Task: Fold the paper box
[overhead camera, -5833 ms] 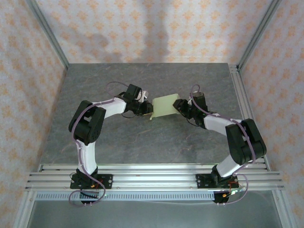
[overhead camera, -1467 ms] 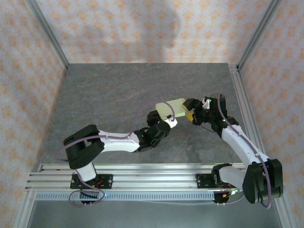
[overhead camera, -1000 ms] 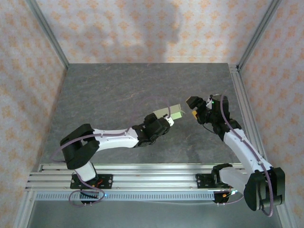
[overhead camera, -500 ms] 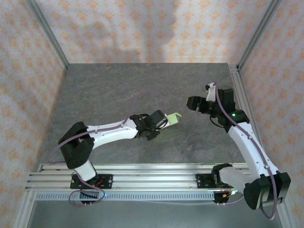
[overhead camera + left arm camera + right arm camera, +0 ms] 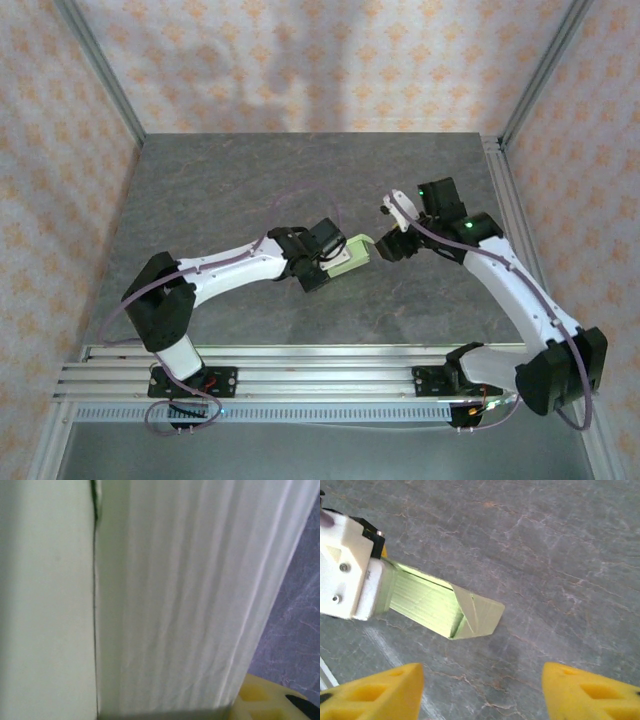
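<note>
**Left arm holds a pale green paper box; right gripper faces it, fingers apart**

Seen from above, a grey stone-patterned worktop (image 5: 240, 180) sits inside patterned walls, with the two arm bases at its near edge. The left arm reaches in from the near left corner towards the middle. The left gripper (image 5: 335, 258) is clamped on one end of the paper box (image 5: 357, 249), a small, opened-out carton of pale yellow-green card. The box sits just right of the worktop's middle, well away from every edge, with its long side pointing right towards the other arm.

The right arm curves in from the near right corner, and the right gripper (image 5: 393, 243) sits just beside the box's free end. Its wrist camera looks down past two yellow fingertips (image 5: 382, 690) spread wide, with nothing between them. Beyond them the box juts out of the white body of the left gripper. Its free end shows a creased, slanted flap and casts a shadow on the grey surface. Whether that end touches the worktop cannot be told.

The left wrist camera shows pale card very close up.
</note>
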{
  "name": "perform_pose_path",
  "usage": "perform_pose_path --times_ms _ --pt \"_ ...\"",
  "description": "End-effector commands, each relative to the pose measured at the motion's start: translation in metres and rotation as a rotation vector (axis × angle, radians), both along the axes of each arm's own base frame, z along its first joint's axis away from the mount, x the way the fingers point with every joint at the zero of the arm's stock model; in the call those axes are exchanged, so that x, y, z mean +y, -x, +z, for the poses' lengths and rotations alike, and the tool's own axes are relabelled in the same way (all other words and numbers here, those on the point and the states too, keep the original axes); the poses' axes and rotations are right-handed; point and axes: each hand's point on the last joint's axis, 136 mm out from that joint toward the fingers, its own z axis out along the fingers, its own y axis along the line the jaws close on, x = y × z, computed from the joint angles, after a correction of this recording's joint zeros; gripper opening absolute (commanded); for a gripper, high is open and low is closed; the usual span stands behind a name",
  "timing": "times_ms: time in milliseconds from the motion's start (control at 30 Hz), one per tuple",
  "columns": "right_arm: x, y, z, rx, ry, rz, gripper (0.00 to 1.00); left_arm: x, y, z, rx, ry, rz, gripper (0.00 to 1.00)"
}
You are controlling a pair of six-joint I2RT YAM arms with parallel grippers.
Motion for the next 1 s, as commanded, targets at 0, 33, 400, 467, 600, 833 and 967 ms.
perform_pose_path --times_ms 0,33,400,467,600,833,967 --pt "0.011 -0.002 0.001 -0.027 0.05 0.119 0.56 0.009 0.011 -0.008 0.073 -0.058 -0.025 0.46" --pt "0.013 -0.004 -0.001 -0.019 0.057 0.129 0.53 0.009 0.011 -0.009 0.078 -0.061 -0.028 0.46" --pt "0.037 -0.016 -0.012 0.052 0.064 0.204 0.34 0.007 0.008 -0.011 0.099 -0.09 -0.043 0.46" --pt "0.04 -0.017 -0.015 0.066 0.071 0.209 0.34 0.006 0.009 -0.012 0.101 -0.089 -0.043 0.46" --pt "0.04 -0.019 -0.02 0.096 0.089 0.209 0.23 0.004 0.008 -0.009 0.098 -0.077 -0.043 0.46" --pt "0.033 -0.02 -0.026 0.103 0.135 0.203 0.12 0.002 0.007 -0.008 0.102 -0.075 -0.049 0.46" --pt "0.034 -0.02 -0.024 0.105 0.134 0.197 0.0 0.0 0.006 -0.009 0.105 -0.075 -0.046 0.46"
